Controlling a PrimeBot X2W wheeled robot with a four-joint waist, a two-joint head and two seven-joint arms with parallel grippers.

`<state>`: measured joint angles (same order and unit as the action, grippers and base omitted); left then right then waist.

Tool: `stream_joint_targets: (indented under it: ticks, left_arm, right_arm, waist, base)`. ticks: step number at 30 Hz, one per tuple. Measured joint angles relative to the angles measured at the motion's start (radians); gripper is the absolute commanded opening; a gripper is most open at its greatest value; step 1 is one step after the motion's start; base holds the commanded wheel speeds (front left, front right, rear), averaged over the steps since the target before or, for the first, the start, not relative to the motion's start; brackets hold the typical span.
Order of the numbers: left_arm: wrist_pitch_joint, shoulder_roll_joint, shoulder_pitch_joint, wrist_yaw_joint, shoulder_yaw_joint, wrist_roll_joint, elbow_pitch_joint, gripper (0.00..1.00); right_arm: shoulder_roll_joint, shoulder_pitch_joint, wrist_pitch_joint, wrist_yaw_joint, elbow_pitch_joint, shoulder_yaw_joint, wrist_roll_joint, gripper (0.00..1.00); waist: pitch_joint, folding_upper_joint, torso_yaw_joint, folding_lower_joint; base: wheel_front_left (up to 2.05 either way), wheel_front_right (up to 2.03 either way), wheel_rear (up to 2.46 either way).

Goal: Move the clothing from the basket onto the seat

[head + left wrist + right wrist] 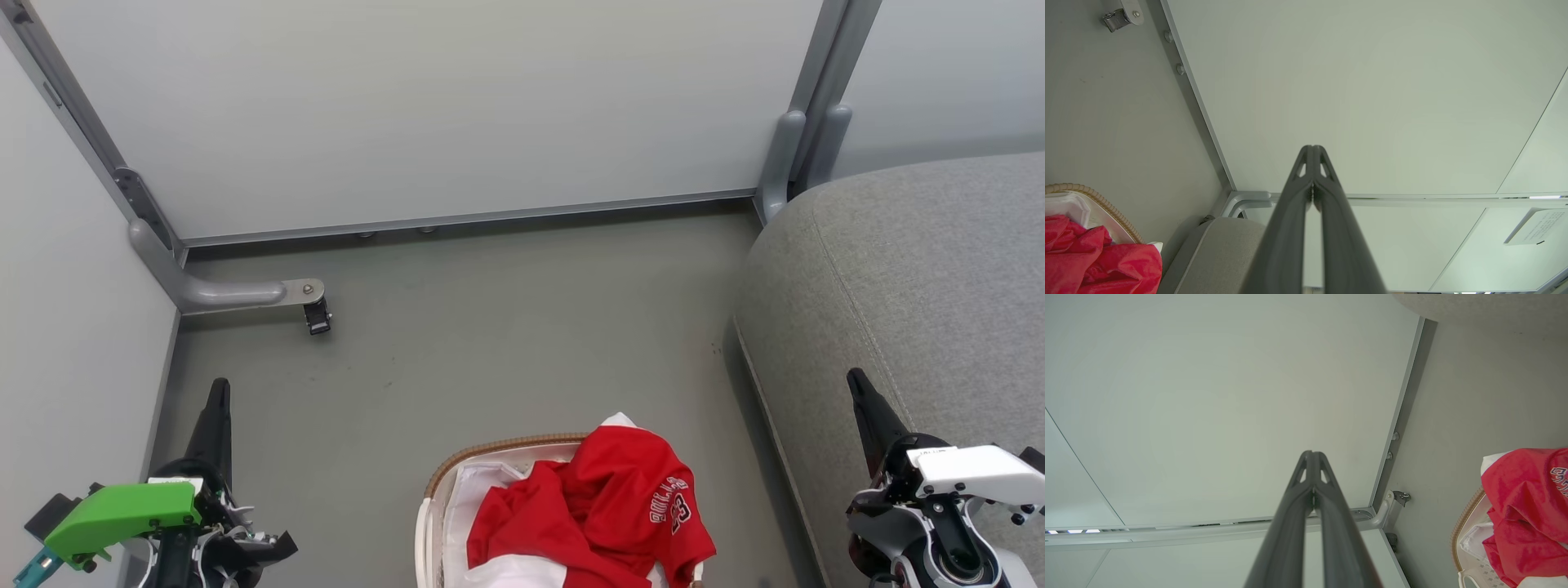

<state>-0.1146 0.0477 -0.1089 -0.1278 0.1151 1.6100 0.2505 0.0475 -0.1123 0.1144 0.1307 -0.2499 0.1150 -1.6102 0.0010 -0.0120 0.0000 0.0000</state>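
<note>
Red clothing (604, 498) heaped in basket (490, 451) on floor (490, 327), just beside grey seat (914, 286). Left claw (219, 390) and right claw (856, 382) both clenched, holding nothing. Might pinch white liner (469, 498) too, or spill a shirt onto floor.

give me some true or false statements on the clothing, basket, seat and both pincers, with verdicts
The clothing lies in the basket. True.
The left pincer is wide open. False: it is shut, holding nothing.
The seat stands on the basket's right in the head view. True.
The right pincer grips the clothing. False: it is shut, apart from the clothing.
The basket rests on the seat. False: it stands on the floor beside it.
</note>
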Motion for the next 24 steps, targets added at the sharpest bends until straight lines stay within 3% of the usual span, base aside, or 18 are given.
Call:
stream_joint_targets:
  ticks: [24]
  left_arm:
    - [0.0, 0.0, 0.0, 0.0, 0.0, 0.0, 0.0, 0.0]
  right_arm:
    - [0.0, 0.0, 0.0, 0.0, 0.0, 0.0, 0.0, 0.0]
  waist:
    - [0.0, 0.0, 0.0, 0.0]
  base:
    - [0.0, 0.0, 0.0]
